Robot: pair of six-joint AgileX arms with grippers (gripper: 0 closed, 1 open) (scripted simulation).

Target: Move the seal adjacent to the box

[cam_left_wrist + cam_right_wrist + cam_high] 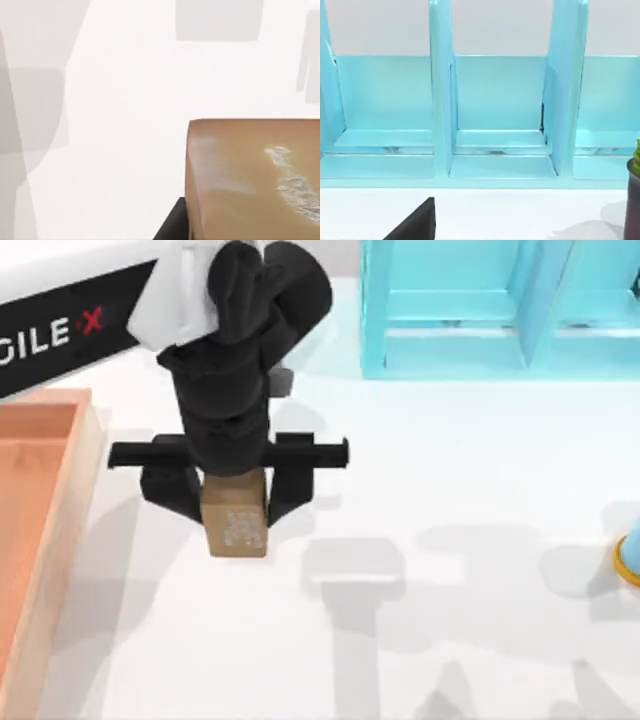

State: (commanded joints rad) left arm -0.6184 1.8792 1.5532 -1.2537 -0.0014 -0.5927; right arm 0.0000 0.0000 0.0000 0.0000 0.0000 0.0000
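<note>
Tan-brown and blocky, the seal (pixel 236 523) sits pinched between the black fingers of our left gripper (pixel 236 490), one finger (pixel 170 490) on each side of it. Whitish engraved marks show on its upper face. The seal is left of the table's centre, above the white table (pixel 450 640), to the right of the wooden box (pixel 60 510) and apart from its light rim. That box lies at the left edge, orange-brown inside. A turquoise shelf unit (pixel 470 310) stands at the far right. In our left wrist view the seal (pixel 250 180) appears close up. We cannot tell how our right gripper's fingers stand; its wrist view faces the shelf unit (pixel 500 115).
</note>
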